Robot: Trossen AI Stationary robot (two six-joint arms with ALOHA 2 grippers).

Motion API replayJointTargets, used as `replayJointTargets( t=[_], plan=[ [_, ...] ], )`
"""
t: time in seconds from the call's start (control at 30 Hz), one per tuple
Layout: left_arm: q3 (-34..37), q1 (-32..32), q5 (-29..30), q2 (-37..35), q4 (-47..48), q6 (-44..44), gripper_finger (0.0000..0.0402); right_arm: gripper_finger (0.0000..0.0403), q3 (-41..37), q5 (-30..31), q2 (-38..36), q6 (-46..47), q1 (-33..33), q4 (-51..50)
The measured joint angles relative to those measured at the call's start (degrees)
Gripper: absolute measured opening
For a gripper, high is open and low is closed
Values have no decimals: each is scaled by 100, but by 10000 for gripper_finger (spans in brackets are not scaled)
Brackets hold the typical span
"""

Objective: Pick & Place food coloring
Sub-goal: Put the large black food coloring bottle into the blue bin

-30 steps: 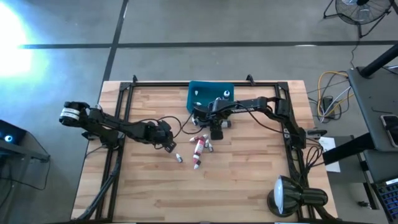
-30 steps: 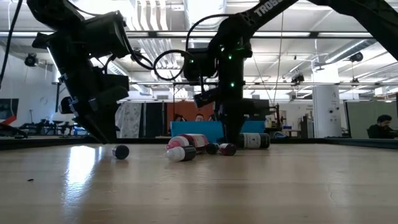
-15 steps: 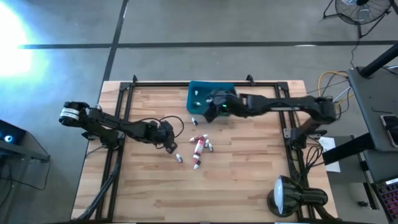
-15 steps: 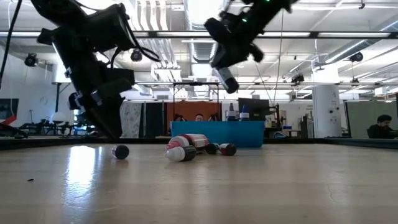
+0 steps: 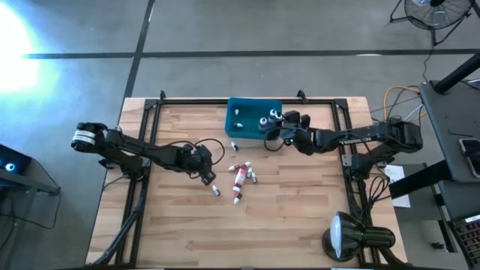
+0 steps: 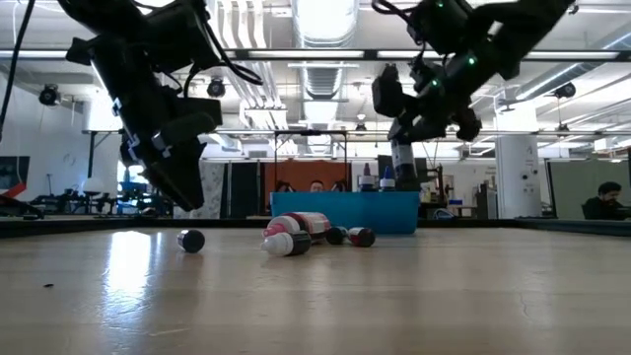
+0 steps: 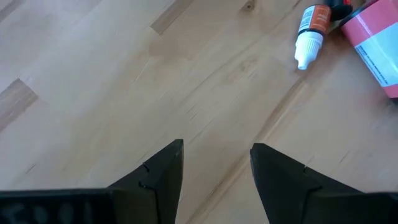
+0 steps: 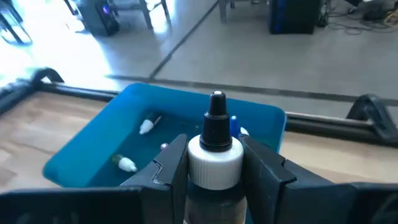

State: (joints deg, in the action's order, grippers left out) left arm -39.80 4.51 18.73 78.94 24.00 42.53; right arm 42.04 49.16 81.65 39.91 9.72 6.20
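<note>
Right wrist view, right hand (image 8: 214, 165) pinching bottle (image 8: 214, 163) over teal bin (image 8: 81, 152), left hand (image 7: 214, 168) spread.

Two arms, two grippers: left (image 7: 214, 149), right (image 8: 214, 158). One teal bin (image 5: 247, 106). One bottle (image 8: 215, 155) with a black tip and white collar, clamped in the right gripper. At least two small white-capped bottles (image 8: 146, 126) lying in the bin; a third perhaps hidden behind the clamped one. At least five more loose on the table (image 5: 300, 217), among them one larger pink-and-white bottle (image 5: 240, 175); cluster too tight for an exact tally. One lamp (image 5: 349, 236) at the table's corner. Two people (image 6: 602, 202) in the room behind.
</note>
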Motion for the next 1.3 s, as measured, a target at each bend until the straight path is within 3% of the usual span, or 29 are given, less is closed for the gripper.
replayJointTargets(
  t=[0.13, 0.37, 0.6, 0.67, 0.77, 1.0, 1.1, 1.3],
  plan=[
    [-3, 0, 1, 0, -3, -49, 163, 105, -429, 74, 8, 25, 26, 859],
    [-3, -12, 1, 0, -46, -229, 163, 106, -679, 34, 11, -112, 222, 1299],
    [-6, -108, -1, 0, -49, -193, 163, 106, 187, -456, -212, -1661, 435, 1692],
    [-6, -141, 1, 0, -64, -174, 163, 106, 502, -1052, -196, -2135, 830, 1654],
    [-6, -186, 1, 0, -162, -169, 163, 106, 1009, -2566, 14, -2074, 1728, 1390],
    [-6, -192, 1, 0, -258, -159, 163, 107, 1755, -5281, 1159, -2178, 3372, 779],
    [-6, -192, 23, 0, -259, -159, 163, 107, 1867, -5588, 1633, -2515, 3493, 945],
    [-6, -192, 40, 0, -257, -159, 163, 107, 1829, -5246, 2119, -2603, 3328, 2026]
  ],
)
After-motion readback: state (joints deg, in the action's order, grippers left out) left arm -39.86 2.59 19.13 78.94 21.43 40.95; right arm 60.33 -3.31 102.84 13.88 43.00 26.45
